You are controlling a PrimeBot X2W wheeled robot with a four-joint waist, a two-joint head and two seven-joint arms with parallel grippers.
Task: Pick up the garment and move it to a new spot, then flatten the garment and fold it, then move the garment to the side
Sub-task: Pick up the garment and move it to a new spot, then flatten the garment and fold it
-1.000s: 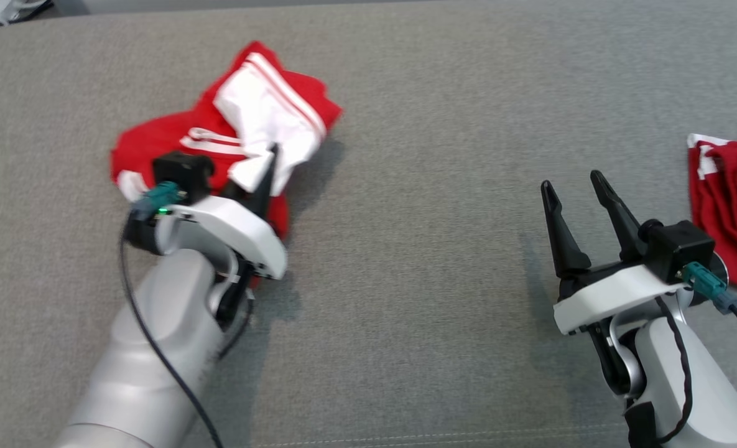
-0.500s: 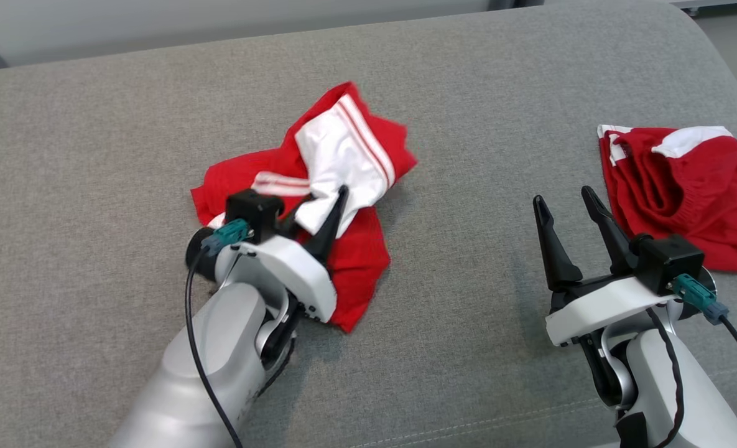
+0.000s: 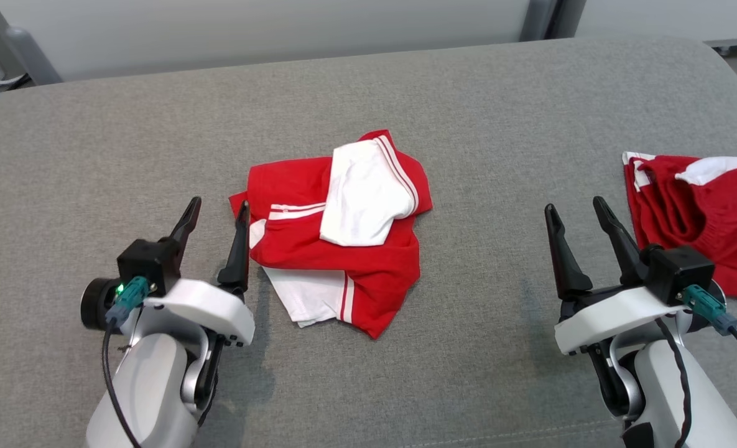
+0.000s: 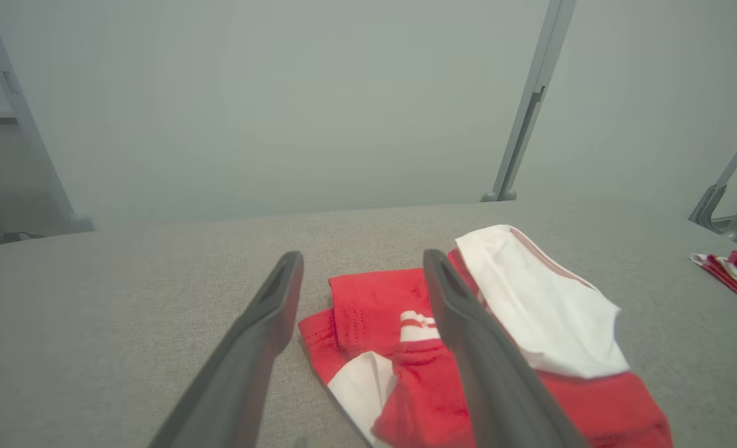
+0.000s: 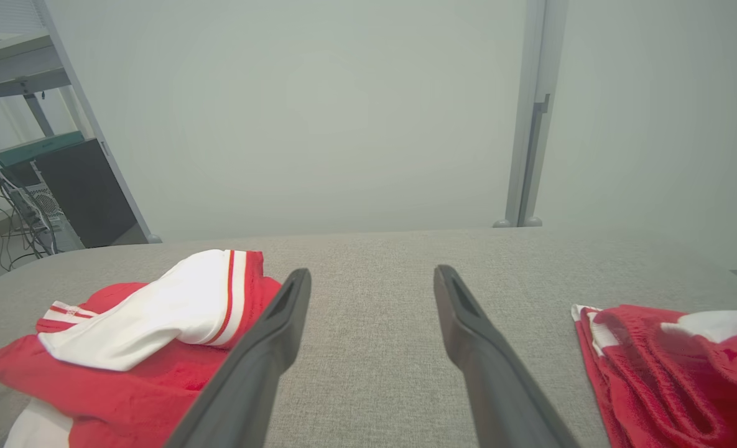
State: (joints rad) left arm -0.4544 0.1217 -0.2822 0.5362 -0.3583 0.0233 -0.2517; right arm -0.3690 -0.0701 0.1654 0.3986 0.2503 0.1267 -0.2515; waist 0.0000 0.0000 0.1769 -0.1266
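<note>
Left side. My left gripper (image 3: pixel 218 203) sits low at the left of the grey cushioned surface (image 3: pixel 499 124), fingers pointing away from me. Jaws spread wide, nothing between them. The inner finger (image 3: pixel 239 249) runs just beside the garment's left edge; I cannot tell whether it touches the cloth. In the left wrist view the near corner of the cloth lies under the gap between my fingers.

Centre. The garment (image 3: pixel 368 274) lies on the cushion, roughly midway between my two grippers and nearer the left one. It is red with white panels and thin white stripes. It is bunched rather than flat: a white flap with a striped edge is folded over the top, a red layer lies beneath, and a white panel sticks out at the lower left. No gripper has hold of it.

Right side. My right gripper (image 3: pixel 574 204) is low at the right, fingers pointing away, jaws spread wide and empty. Bare grey fabric shows between them. It is well apart from the garment.

Far right. A second red and white garment (image 3: pixel 698 211) lies crumpled near the cushion's right edge, just beside my right gripper and not touching it.

Background: a pale wall panel with a grey metal post (image 4: pixel 527 106).
</note>
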